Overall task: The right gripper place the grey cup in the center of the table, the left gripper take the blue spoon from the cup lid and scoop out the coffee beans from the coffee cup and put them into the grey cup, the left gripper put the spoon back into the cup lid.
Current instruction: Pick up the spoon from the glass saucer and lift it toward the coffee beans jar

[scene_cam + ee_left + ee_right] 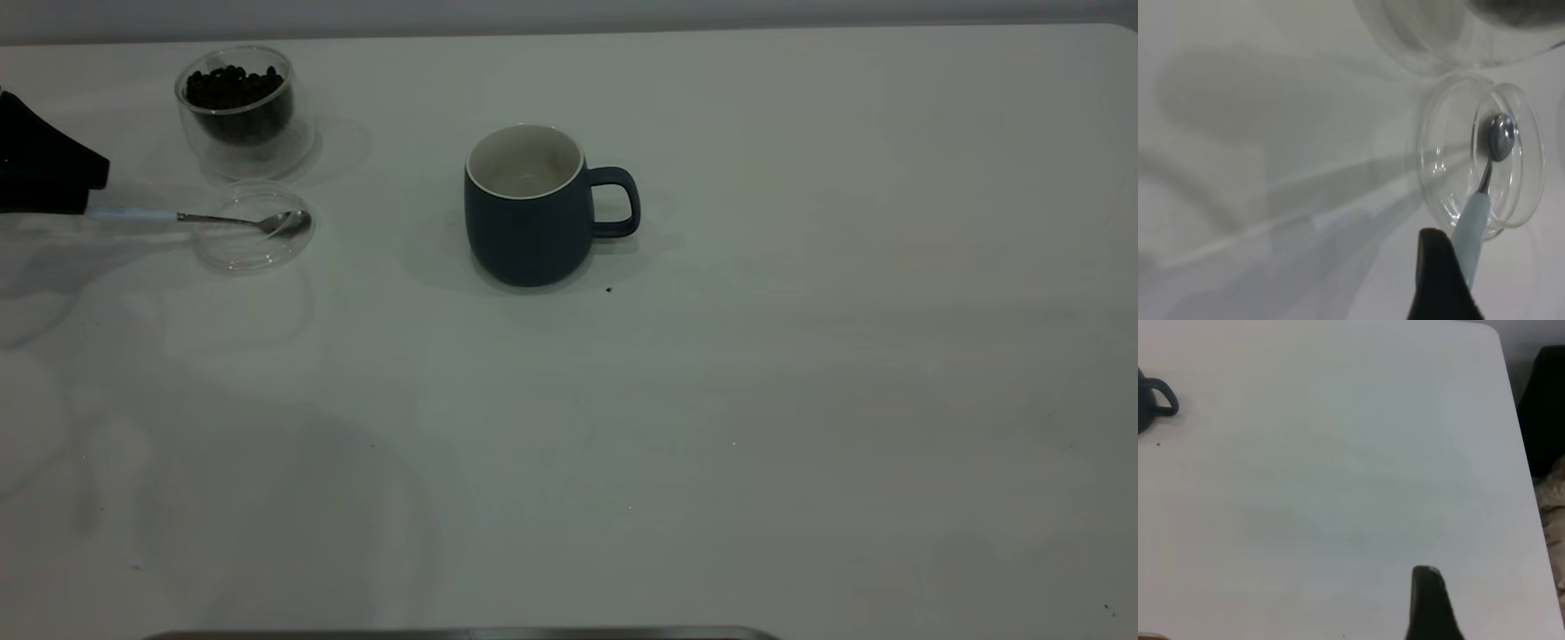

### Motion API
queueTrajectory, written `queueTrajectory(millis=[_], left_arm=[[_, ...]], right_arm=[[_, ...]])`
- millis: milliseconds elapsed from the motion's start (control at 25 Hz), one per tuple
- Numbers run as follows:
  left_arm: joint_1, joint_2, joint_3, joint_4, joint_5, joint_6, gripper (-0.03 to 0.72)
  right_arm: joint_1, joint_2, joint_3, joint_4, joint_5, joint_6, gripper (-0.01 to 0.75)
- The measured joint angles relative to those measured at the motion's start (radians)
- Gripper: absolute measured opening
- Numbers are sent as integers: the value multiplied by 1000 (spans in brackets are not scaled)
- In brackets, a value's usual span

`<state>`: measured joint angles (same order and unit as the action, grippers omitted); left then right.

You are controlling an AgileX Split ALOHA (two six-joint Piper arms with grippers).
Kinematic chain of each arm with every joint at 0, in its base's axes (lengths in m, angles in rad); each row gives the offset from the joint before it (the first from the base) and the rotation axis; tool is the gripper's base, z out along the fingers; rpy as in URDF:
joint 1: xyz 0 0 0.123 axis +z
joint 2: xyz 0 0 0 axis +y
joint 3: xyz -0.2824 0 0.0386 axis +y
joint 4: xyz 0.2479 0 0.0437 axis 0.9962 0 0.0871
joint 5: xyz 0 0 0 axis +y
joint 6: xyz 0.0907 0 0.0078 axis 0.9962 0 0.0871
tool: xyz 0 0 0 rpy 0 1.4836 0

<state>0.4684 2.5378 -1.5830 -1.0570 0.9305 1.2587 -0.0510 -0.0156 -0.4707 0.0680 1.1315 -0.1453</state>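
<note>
The left end effector (84,191) is at the far left edge of the table (800,400). It is black. Its tip sits right at the end of the pale blue handle of the blue spoon (178,216). In the left wrist view one black finger (1441,280) lies against the handle, touching it. I cannot tell if the end effector is pinching the spoon or only resting beside it.

The spoon lies almost flat. Its handle pokes out over the rim toward the end effector. Its shiny bowl rests inside the cup lid (253,233), which is a clear round dish lying flat on the table.

Just past the lid, and a bit farther back, stands the coffee cup (238,111). It is clear glass and upright. The dark coffee beans (233,87) are heaped inside it.

Well away from the end effector, near the middle of the table, stands the grey cup (533,209). It is upright, with its handle pointing away from the left end effector. A tiny dark speck (609,289) lies on the table just beside it.

The right end effector (1428,603) hangs over bare table, far from the grey cup. Only one black finger shows, so I cannot tell if it is spread or pressed together.
</note>
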Motion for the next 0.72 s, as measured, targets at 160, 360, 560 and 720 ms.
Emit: queueTrajectory(millis=[160, 360, 560, 720], left_arm=[[0, 30, -1, 5, 0, 0, 515], [0, 60, -1, 0, 1, 0, 515], [0, 65, -1, -35, 9, 0, 512], [0, 65, -1, -35, 24, 0, 475]], right_arm=[[0, 0, 0, 0, 0, 0, 453], [0, 0, 0, 0, 0, 0, 453], [0, 0, 0, 0, 0, 0, 453], [0, 0, 0, 0, 0, 0, 453]])
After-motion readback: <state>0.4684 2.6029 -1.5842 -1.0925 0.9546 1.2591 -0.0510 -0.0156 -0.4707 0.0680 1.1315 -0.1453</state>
